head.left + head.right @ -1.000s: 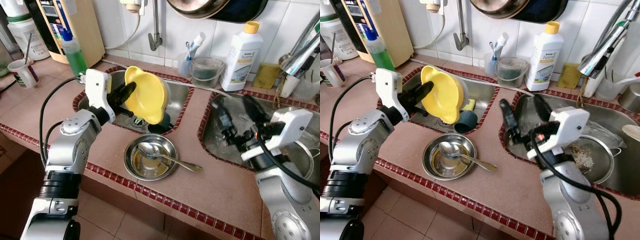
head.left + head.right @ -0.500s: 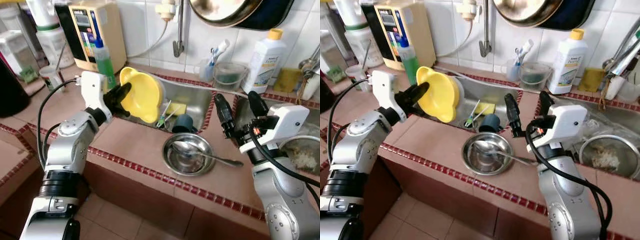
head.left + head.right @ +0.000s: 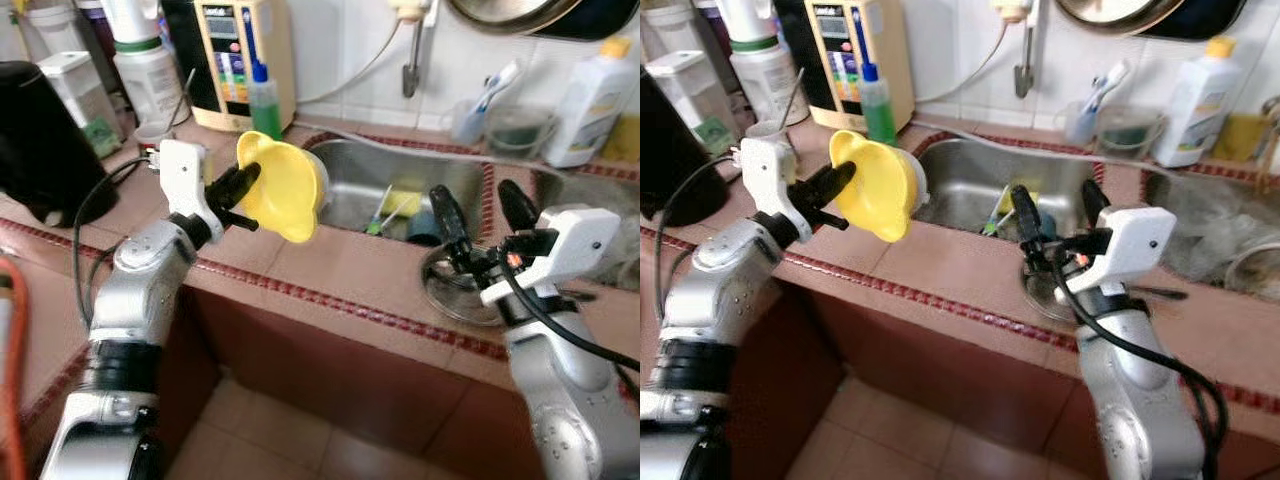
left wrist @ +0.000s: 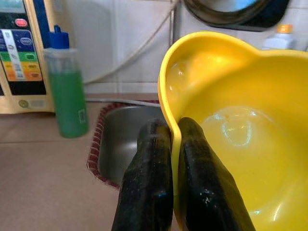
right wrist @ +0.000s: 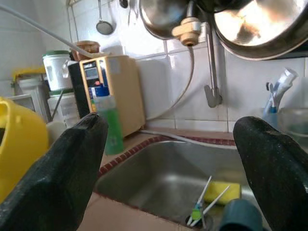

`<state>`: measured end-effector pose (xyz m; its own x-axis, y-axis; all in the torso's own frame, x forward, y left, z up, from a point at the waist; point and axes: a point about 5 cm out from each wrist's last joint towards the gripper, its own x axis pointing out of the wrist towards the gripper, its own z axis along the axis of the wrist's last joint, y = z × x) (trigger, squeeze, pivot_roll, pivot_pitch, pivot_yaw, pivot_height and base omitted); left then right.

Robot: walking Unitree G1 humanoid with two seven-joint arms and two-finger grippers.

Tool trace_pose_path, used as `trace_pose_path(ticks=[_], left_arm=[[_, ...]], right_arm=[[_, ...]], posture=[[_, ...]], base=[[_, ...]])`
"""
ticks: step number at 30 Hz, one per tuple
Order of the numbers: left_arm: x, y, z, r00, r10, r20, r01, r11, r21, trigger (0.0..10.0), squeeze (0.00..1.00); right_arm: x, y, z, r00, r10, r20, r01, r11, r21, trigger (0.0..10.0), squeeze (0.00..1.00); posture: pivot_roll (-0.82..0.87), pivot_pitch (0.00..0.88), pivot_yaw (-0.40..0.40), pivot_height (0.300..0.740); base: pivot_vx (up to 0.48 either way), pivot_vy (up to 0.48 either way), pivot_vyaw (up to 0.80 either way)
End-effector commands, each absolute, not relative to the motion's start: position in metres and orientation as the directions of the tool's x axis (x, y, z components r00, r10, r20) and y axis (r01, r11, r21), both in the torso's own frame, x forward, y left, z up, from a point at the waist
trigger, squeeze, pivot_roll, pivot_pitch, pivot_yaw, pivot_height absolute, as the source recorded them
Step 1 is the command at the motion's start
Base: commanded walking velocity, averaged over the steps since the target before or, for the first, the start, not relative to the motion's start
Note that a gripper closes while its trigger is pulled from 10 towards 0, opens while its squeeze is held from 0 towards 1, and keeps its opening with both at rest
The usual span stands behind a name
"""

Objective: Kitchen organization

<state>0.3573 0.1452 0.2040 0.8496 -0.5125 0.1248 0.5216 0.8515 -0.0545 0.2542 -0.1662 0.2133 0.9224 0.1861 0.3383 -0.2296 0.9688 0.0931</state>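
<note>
Tiled counter [image 3: 330, 275], green bottle [image 3: 265, 103] behind yellow bowl [image 3: 283, 186]

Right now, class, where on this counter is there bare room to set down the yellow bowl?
The counter strip between sink and red edge, beside the left gripper holding the bowl, is bare. The sink and back wall are crowded.

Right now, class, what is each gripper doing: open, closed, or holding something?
Left gripper: closed on the rim of the yellow bowl.
Right gripper: open, holding nothing.
</note>
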Motion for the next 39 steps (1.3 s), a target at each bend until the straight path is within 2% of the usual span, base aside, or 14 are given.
trace_pose_path(ticks=[1,3,5,7,12,16,35,39], left_arm=[[0.358,0.152,0.213,0.852,-0.502,0.147,0.511,0.859,-0.03,10.0,0.0],[0.358,0.152,0.213,0.852,-0.502,0.147,0.511,0.859,-0.03,10.0,0.0],[0.354,0.144,0.208,0.818,-0.562,0.127,0.56,0.827,0.049,10.0,0.0],[0.353,0.143,0.207,0.813,-0.569,0.122,0.567,0.822,0.058,10.0,0.0],[0.353,0.142,0.207,0.809,-0.575,0.127,0.572,0.818,0.059,10.0,0.0],[0.352,0.141,0.209,0.809,-0.567,0.158,0.576,0.817,-0.019,10.0,0.0],[0.347,0.143,0.214,0.778,-0.605,0.17,0.605,0.794,0.059,10.0,0.0],[0.348,0.143,0.214,0.78,-0.605,0.162,0.604,0.794,0.059,10.0,0.0]], right_arm=[[0.253,-0.163,0.219,0.91,0.2,0.362,-0.247,0.965,0.088,10.0,0.0],[0.253,-0.163,0.219,0.91,0.2,0.362,-0.247,0.965,0.088,10.0,0.0],[0.273,-0.16,0.213,0.922,0.195,0.334,-0.223,0.974,0.048,10.0,0.0],[0.275,-0.16,0.213,0.924,0.195,0.33,-0.221,0.974,0.042,10.0,0.0],[0.276,-0.158,0.215,0.915,0.202,0.348,-0.231,0.972,0.045,10.0,0.0],[0.275,-0.157,0.215,0.912,0.206,0.353,-0.236,0.971,0.042,10.0,0.0],[0.28,-0.157,0.216,0.902,0.213,0.375,-0.239,0.971,0.022,10.0,0.0],[0.281,-0.153,0.216,0.9,0.215,0.379,-0.242,0.97,0.025,10.0,0.0]], posture=[[-0.23,0.022,0.048,0.74],[-0.23,0.022,0.048,0.74],[-0.2,0.0,0.034,0.74],[-0.2,0.0,0.034,0.74],[-0.2,0.0,0.034,0.74],[-0.19,0.0,0.033,0.74],[-0.19,0.022,0.036,0.74],[-0.19,0.026,0.038,0.74]], base=[[0.0,0.48,0.0],[0.0,0.48,0.0],[0.0,0.0,-0.77],[0.0,0.0,-0.77],[0.0,-0.271,-0.28],[0.0,-0.208,0.0],[0.0,0.0,0.0],[0.0,-0.322,0.0]])
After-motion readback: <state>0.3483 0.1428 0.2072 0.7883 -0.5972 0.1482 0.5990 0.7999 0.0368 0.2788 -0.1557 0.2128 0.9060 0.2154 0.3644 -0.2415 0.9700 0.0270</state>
